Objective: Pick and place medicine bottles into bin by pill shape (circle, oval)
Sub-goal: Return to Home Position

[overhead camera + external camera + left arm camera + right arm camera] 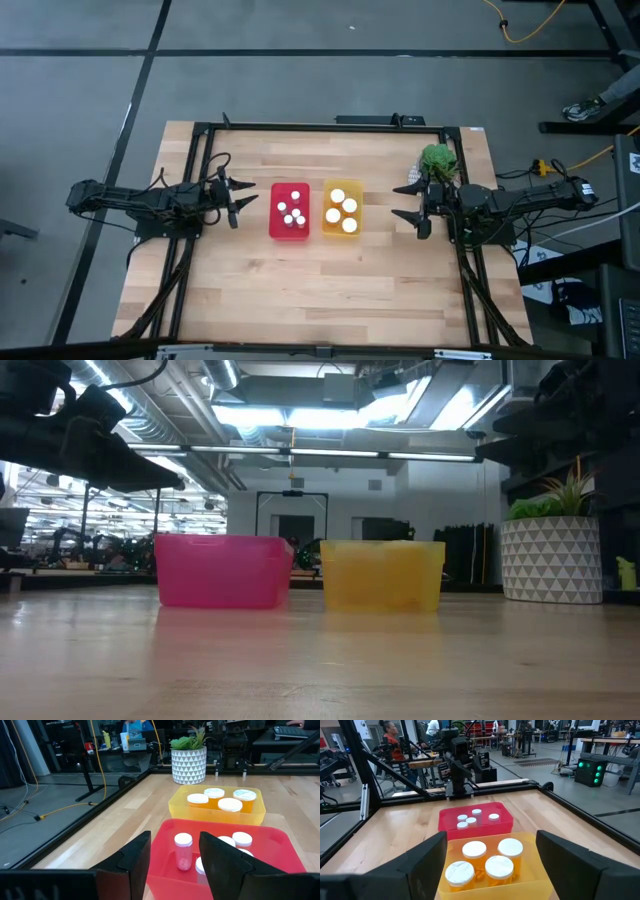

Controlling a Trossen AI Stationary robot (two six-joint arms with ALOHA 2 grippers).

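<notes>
Nine medicine bottles [338, 196] sat binned: small ones in the red bin [273, 228], wide orange ones in the yellow bin [326, 229] right of it. Your left gripper [250, 196] and right gripper [397, 203] hung at the surface's [300, 290] edges, jaws apart, empty. Bottles looked light, stiff, slick; grip below caps.

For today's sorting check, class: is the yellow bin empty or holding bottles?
Holding bottles. The yellow bin contains four white-capped orange bottles, all upright: the right wrist view shows their caps facing up.
</notes>
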